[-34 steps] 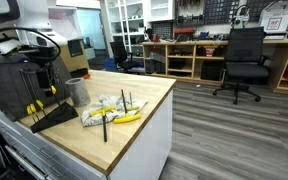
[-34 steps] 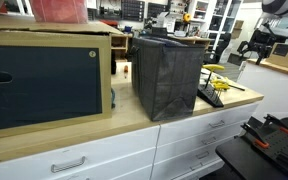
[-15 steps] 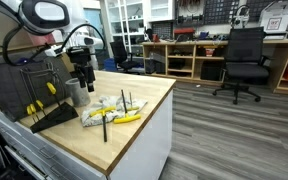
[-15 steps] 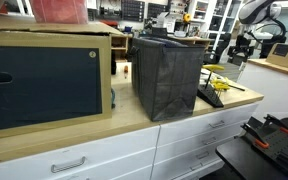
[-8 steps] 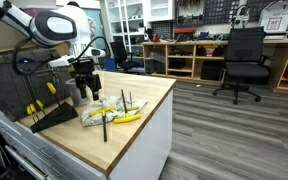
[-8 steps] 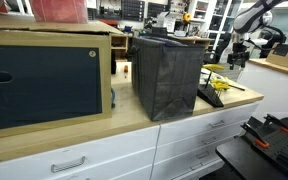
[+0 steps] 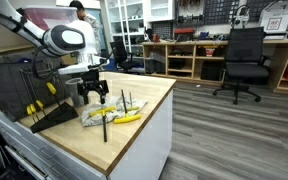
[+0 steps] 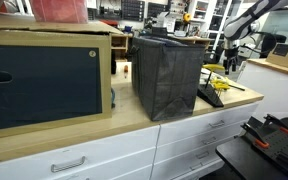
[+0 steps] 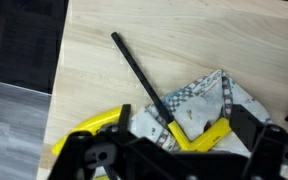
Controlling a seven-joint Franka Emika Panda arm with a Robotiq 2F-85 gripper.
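the gripper (image 7: 94,96) hangs released, jaws wide, just above a patterned cloth (image 9: 210,98); a black rod (image 9: 138,71) and yellow tool (image 9: 96,124) lie beneath it on the desk (image 9: 184,35).

We see the bench (image 9: 184,40) topped with pale wood, smooth and matt, with a fine grain. On it the black stick (image 9: 134,68) looks like smooth metal with a dull sheen, the rag (image 9: 212,98) is soft printed cloth, and the yellow tool (image 9: 212,137) is glossy plastic. The claw (image 9: 196,130) is matt black. The floor (image 7: 234,130) shows grey wood-look planks, faintly shiny.
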